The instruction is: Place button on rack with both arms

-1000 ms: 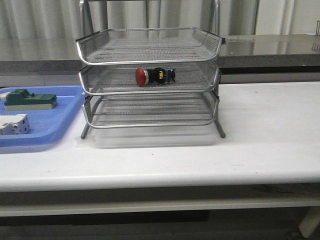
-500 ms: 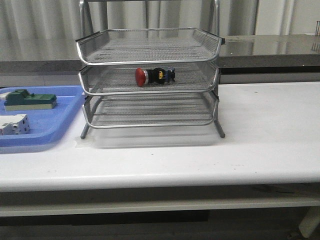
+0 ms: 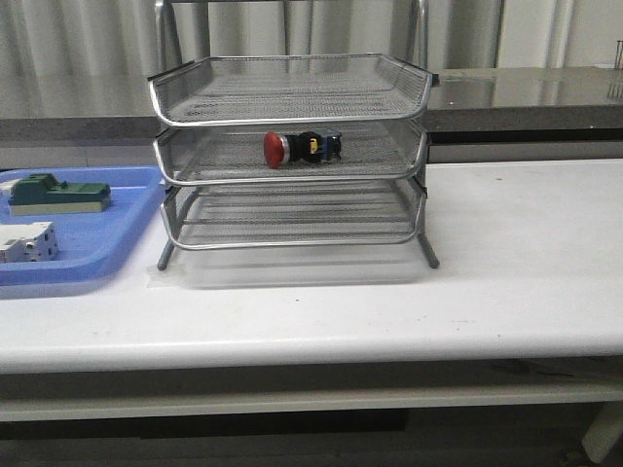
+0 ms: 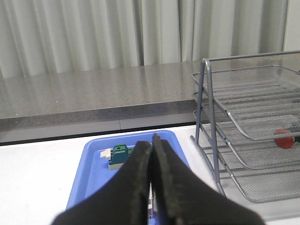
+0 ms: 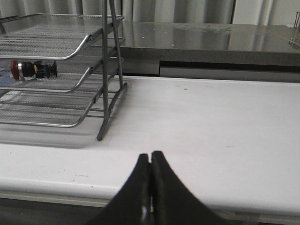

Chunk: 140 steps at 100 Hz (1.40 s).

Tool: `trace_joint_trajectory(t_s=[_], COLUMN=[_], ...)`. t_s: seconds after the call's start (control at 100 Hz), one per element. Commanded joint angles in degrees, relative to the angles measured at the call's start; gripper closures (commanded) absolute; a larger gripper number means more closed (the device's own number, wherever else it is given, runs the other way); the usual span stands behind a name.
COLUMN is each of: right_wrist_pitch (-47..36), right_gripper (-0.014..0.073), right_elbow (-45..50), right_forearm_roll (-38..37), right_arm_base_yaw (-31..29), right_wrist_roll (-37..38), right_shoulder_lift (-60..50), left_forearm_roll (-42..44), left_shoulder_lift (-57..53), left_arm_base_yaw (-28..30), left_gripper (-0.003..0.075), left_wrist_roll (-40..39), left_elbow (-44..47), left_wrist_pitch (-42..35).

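Note:
The button (image 3: 301,148) lies on its side on the middle tier of the silver wire-mesh rack (image 3: 292,97), red cap pointing left. It also shows in the left wrist view (image 4: 284,137) and in the right wrist view (image 5: 33,69). Neither arm shows in the front view. My left gripper (image 4: 151,140) is shut and empty, in front of the blue tray (image 4: 93,168), left of the rack (image 4: 253,117). My right gripper (image 5: 150,157) is shut and empty, above table height, short of the table's front edge, right of the rack (image 5: 56,47).
A blue tray (image 3: 117,233) at the left holds a green block (image 3: 56,193) and a white block (image 3: 27,241). The green block also shows in the left wrist view (image 4: 120,154). A grey counter (image 3: 526,92) runs behind the white table (image 3: 506,272).

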Motion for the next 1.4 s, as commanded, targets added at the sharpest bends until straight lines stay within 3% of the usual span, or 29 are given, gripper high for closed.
trace_joint_trajectory(t_s=[0.0,1.07,1.25,1.39], right_wrist_pitch=[-4.9,-4.9,-4.9,-4.9], right_gripper=[0.0659,0.0659,0.0659,0.0659], right_elbow=[-1.1,-1.1,-1.1,-1.1], right_forearm_roll=[-0.5,-0.5,-0.5,-0.5], right_arm_base_yaw=[-0.5,-0.5,-0.5,-0.5], right_wrist_roll=[0.0,0.0,0.0,0.0], right_shoulder_lift=[-0.9,-0.9,-0.9,-0.9], left_forearm_roll=[-0.7,-0.5,5.3,20.1], left_shoulder_lift=[0.4,0.4,0.4,0.3], left_arm_base_yaw=[0.0,0.0,0.0,0.0], left_gripper=[0.0716,0.0716,0.0716,0.0716], left_wrist_roll=[-0.5,-0.5,-1.0,-14.2], left_elbow=[-1.5,-1.5,-1.5,-1.5], left_wrist_pitch=[-4.1,-4.5,-4.4,-4.4])
